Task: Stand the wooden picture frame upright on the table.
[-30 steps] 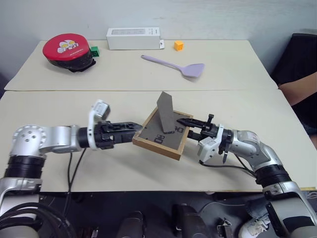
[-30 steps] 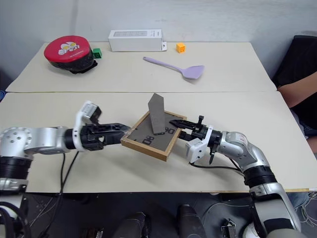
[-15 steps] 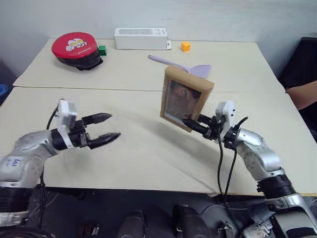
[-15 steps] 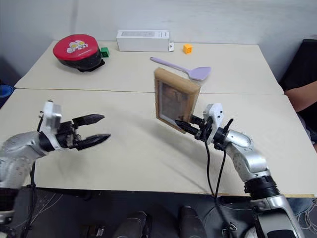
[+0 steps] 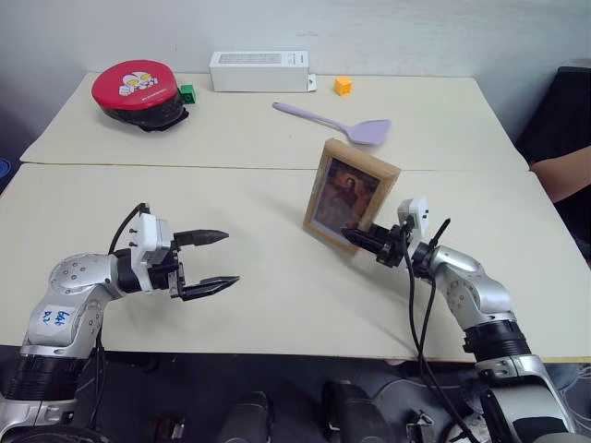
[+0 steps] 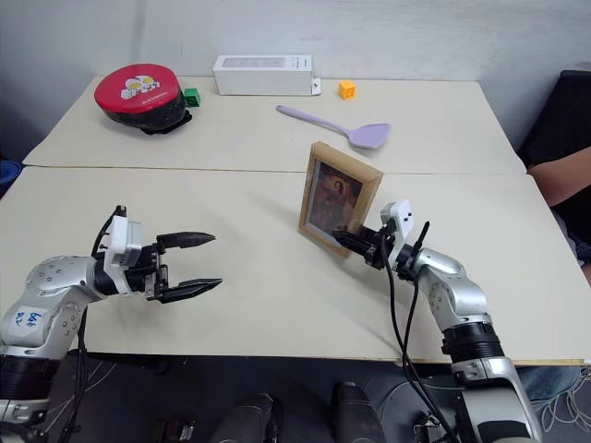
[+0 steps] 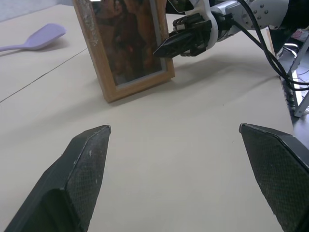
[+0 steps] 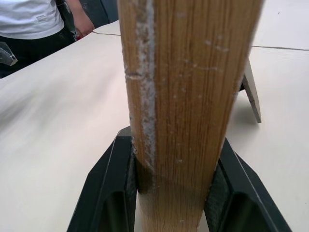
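The wooden picture frame (image 5: 351, 197) is held upright just over the table (image 5: 277, 305), its brownish portrait facing me and leaning back a little. My right gripper (image 5: 355, 237) is shut on the frame's lower right edge; in the right wrist view both black fingers (image 8: 113, 179) press the light wood edge (image 8: 186, 72), and the fold-out stand (image 8: 251, 94) sticks out behind it. My left gripper (image 5: 217, 260) hovers open over the table well left of the frame, holding nothing. The left wrist view has its fingertips (image 7: 94, 145) spread wide, with the frame (image 7: 128, 43) ahead.
On the far table sit a red round cushion-like object (image 5: 136, 92), a green cube (image 5: 187, 92), a long white box (image 5: 259, 71), an orange cube (image 5: 343, 86) and a lilac spatula (image 5: 337, 122). A person's arm (image 5: 561, 168) shows at the right edge.
The frame lay tilted with its dark back up between both grippers; it is now held upright. My left gripper let go, opened wide and drew back left. The right wrist rolled with the frame.
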Tool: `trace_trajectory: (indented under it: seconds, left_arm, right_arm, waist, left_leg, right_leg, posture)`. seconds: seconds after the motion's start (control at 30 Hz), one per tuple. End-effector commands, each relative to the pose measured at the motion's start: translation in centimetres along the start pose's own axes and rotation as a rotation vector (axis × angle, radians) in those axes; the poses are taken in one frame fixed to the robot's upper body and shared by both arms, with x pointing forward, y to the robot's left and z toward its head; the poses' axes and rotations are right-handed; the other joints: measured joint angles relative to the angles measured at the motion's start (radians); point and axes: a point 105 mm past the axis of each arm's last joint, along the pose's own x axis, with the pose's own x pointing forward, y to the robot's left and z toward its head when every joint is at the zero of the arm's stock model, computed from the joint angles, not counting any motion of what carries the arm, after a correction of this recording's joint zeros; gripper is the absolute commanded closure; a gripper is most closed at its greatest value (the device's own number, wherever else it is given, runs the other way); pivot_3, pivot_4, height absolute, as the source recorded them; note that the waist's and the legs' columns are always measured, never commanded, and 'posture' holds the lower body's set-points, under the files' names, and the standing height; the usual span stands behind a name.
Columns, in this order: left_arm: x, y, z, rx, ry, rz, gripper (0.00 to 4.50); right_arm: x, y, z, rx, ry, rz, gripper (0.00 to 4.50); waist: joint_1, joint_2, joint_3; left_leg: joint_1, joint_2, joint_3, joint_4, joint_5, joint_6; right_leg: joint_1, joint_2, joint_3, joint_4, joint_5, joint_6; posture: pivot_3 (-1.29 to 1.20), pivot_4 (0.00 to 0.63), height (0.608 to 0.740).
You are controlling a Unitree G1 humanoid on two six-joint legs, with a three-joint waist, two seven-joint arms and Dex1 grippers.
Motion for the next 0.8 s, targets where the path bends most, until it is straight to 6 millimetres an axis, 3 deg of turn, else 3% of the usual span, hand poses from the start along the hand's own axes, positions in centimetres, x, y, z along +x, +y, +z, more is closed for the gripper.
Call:
trace_trajectory:
  seconds: [0.03, 0.23, 0.33, 0.5, 0.63, 0.8]
  left_arm:
    - [-0.5, 0.6, 0.9, 0.048, -0.011, 0.025, 0.00]
    - [-0.9, 0.9, 0.4, 0.050, 0.009, 0.035, 0.00]
    - [-1.3, 1.0, 0.0, 0.050, 0.023, 0.045, 0.00]
    - [-2.8, 1.0, -1.9, 0.023, 0.083, 0.085, 0.00]
    - [-4.7, 1.0, -3.9, 0.067, 0.190, 0.159, 0.00]
    - [-7.3, 0.9, -4.5, 0.087, 0.239, 0.222, 0.00]
  right_arm:
    - [-0.5, -0.2, -0.3, -0.010, -0.011, -0.029, 1.93]
    - [-1.6, 0.4, 0.3, -0.123, 0.002, 0.008, 0.03]
    - [-2.6, 0.7, 0.2, -0.161, 0.024, 0.024, 0.03]
    - [-6.2, 1.2, 0.5, -0.268, 0.060, 0.031, 0.03]
    - [-9.6, 2.7, 1.1, -0.585, 0.104, 0.099, 0.03]
    - [-13.5, 3.7, -0.5, -0.729, 0.210, 0.144, 0.03]
  waist:
    - [0.000, 0.000, 0.000]
    - [0.000, 0.000, 0.000]
    - [0.002, 0.000, 0.000]
    - [0.004, 0.000, 0.000]
    - [0.003, 0.000, 0.000]
    - [0.003, 0.000, 0.000]
  left_leg:
    - [0.000, 0.000, 0.000, 0.000, 0.000, 0.000]
    - [0.000, 0.000, 0.000, 0.000, 0.000, 0.000]
    - [0.000, 0.000, 0.000, 0.000, 0.000, 0.000]
    - [-0.001, 0.000, 0.000, 0.000, 0.000, 0.001]
    - [0.000, 0.000, 0.000, 0.000, -0.001, 0.001]
    - [0.002, 0.000, 0.001, -0.002, -0.001, 0.001]
  right_leg:
    - [0.000, 0.000, 0.000, 0.000, 0.000, 0.000]
    - [0.000, 0.000, 0.000, 0.003, 0.000, 0.000]
    - [0.000, 0.000, 0.000, 0.003, 0.000, 0.000]
    - [0.000, 0.000, 0.000, 0.003, 0.000, 0.000]
    - [0.001, 0.000, 0.000, -0.001, 0.000, 0.000]
    - [0.002, 0.001, 0.000, -0.002, 0.000, 0.000]
  posture:
    - [0.00, 0.150, 0.740]
    - [0.00, 0.150, 0.740]
    - [0.00, 0.150, 0.740]
    - [0.00, 0.150, 0.740]
    - [0.00, 0.150, 0.740]
    - [0.00, 0.150, 0.740]
